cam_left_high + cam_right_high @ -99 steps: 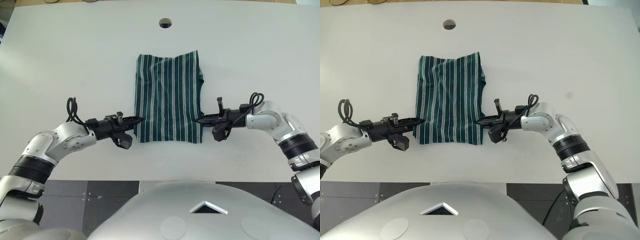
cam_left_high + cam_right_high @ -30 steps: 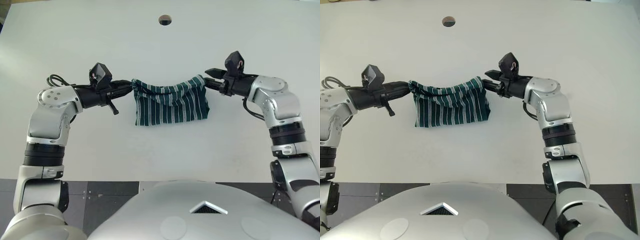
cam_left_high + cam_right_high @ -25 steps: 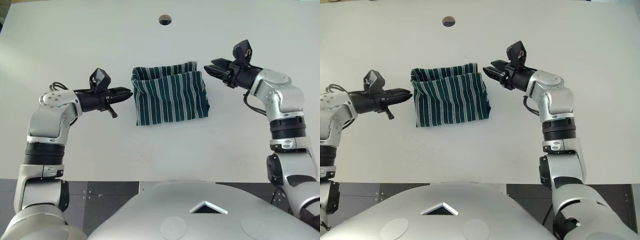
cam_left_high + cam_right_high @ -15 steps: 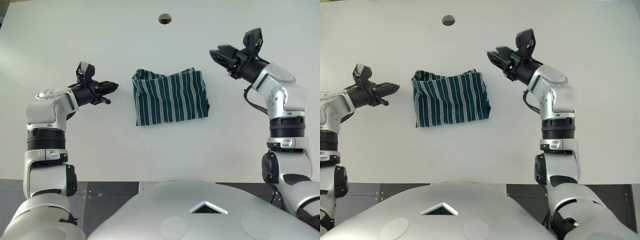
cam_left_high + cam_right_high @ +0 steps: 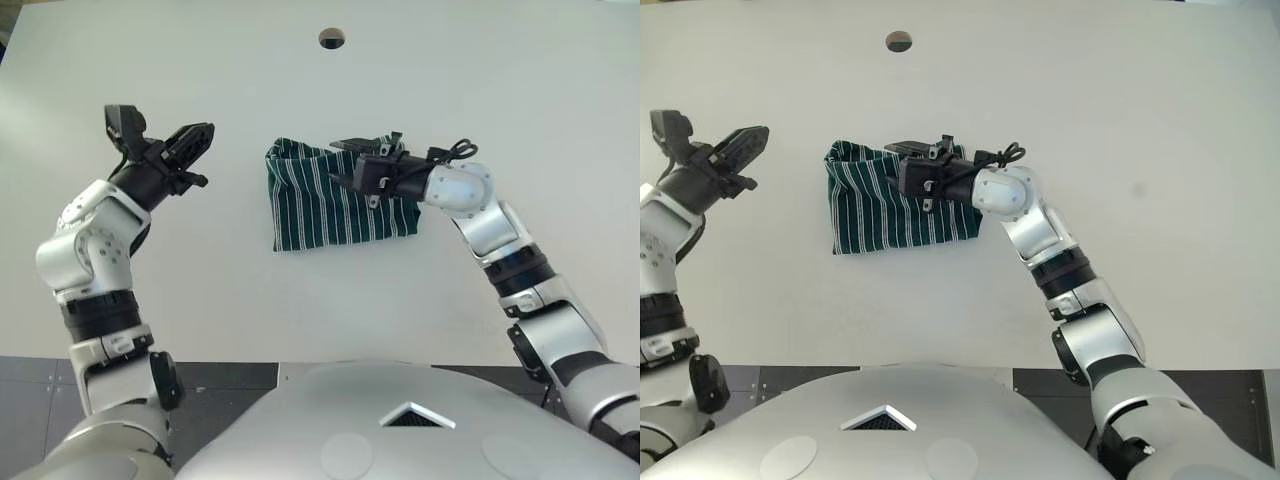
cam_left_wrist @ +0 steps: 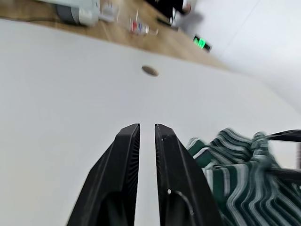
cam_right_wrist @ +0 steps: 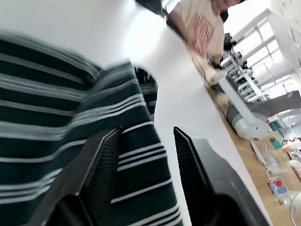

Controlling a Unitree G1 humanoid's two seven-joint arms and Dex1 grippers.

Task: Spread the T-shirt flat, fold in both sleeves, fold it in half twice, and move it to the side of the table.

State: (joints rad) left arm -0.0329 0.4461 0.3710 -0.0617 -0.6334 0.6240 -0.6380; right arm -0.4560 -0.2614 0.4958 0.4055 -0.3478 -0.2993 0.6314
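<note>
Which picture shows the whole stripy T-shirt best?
The left eye view: the folded T-shirt shows almost whole on the table, the right gripper over its far edge. The right eye view shows the same. Each wrist view catches part of its stripes.

We see a white table (image 5: pixel 500 80) with a small round hole (image 5: pixel 331 39) near its far edge, about midway along. Past the near edge lies dark tiled floor (image 5: pixel 200 378). Beyond the far edge are a wooden workbench (image 6: pixel 123 36) and a green lit sign (image 6: pixel 201 43).

t-shirt (image 5: pixel 310 210) dark green with thin white stripes — table (image 5: pixel 500 80) plain white
</note>
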